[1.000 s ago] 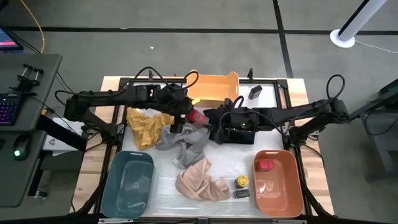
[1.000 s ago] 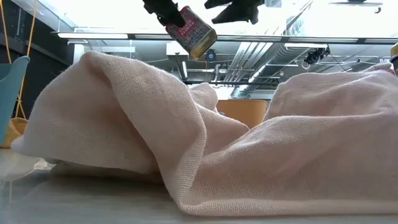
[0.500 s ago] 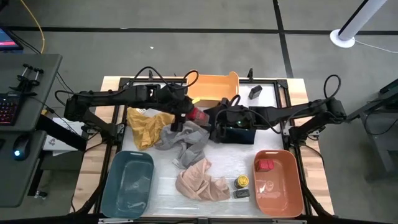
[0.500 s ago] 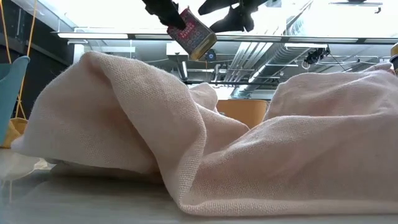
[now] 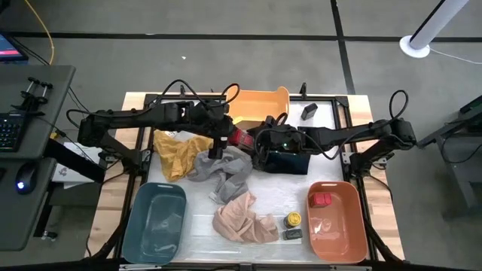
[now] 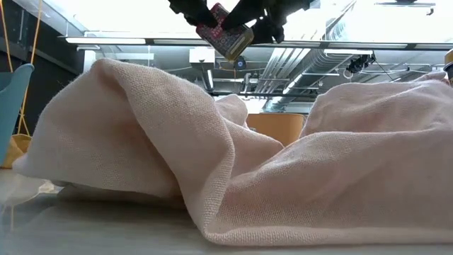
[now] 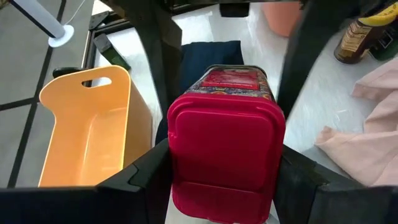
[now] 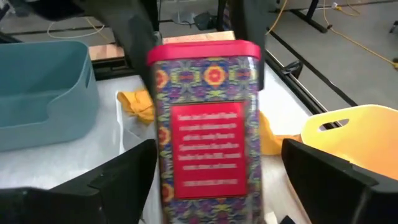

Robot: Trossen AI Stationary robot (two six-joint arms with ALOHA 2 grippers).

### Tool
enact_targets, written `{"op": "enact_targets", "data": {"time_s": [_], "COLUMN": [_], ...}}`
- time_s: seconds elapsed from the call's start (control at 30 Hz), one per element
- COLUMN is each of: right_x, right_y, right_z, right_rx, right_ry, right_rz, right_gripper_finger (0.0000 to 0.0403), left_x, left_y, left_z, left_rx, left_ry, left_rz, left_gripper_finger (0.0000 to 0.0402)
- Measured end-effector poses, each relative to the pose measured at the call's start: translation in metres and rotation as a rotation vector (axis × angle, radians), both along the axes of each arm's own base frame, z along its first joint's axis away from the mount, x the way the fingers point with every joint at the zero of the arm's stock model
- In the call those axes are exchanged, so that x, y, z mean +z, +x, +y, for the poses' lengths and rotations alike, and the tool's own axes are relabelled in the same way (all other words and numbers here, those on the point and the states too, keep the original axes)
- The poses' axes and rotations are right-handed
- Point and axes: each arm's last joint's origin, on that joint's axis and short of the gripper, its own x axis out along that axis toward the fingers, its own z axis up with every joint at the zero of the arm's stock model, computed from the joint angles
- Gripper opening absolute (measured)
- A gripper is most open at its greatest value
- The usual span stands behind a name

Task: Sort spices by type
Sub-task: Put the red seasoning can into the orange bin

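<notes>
- Red boxy spice tin with patterned label: mid-air, centre of high view, long axis tilted, red lid end toward left gripper.
- Left gripper: fingers clamped on tin's lid end.
- Right gripper: fingers spread either side of tin's other end.
- Grey crumpled cloth: below.

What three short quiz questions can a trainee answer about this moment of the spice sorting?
1. True or false: the left tool holds the red tin in the air above the table.
2. Which bin holds the second red tin? A) the teal bin B) the terracotta bin C) the yellow bin
3. Fill the blank: the fingers of the right tool stand ____ on both sides of the held red tin, with gaps showing in the right wrist view.

Key: 1 true; 2 B; 3 open.
</notes>
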Motion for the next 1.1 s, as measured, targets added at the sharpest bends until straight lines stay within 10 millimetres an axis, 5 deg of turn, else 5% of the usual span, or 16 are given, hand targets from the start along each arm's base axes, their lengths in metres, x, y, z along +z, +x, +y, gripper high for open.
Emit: {"op": "enact_targets", "data": {"time_s": [0.37,0.77,0.93,1.1], "right_x": [0.000,0.000,0.010,0.018], "right_y": [0.000,-0.009,-0.035,-0.074], "right_z": [0.001,-0.001,-0.001,0.019], "right_rx": [0.007,0.006,-0.022,-0.029], "right_ry": [0.016,-0.003,0.038,0.204], "right_rz": [-0.002,0.070,0.149,0.260], "right_gripper_finger": [0.0189,0.0189,0.0189,0.0189], "left_x": [0.002,0.026,0.042,0.034], "left_y": [0.002,-0.008,-0.028,-0.041], "left_z": [0.000,0.003,0.014,0.030], "left_rx": [-0.002,0.059,0.130,0.157], "left_ry": [0.005,0.096,0.066,-0.128], "left_rz": [-0.022,0.024,0.040,-0.014], "left_gripper_finger": [0.0205,0.0289,0.0295,0.0296]}}
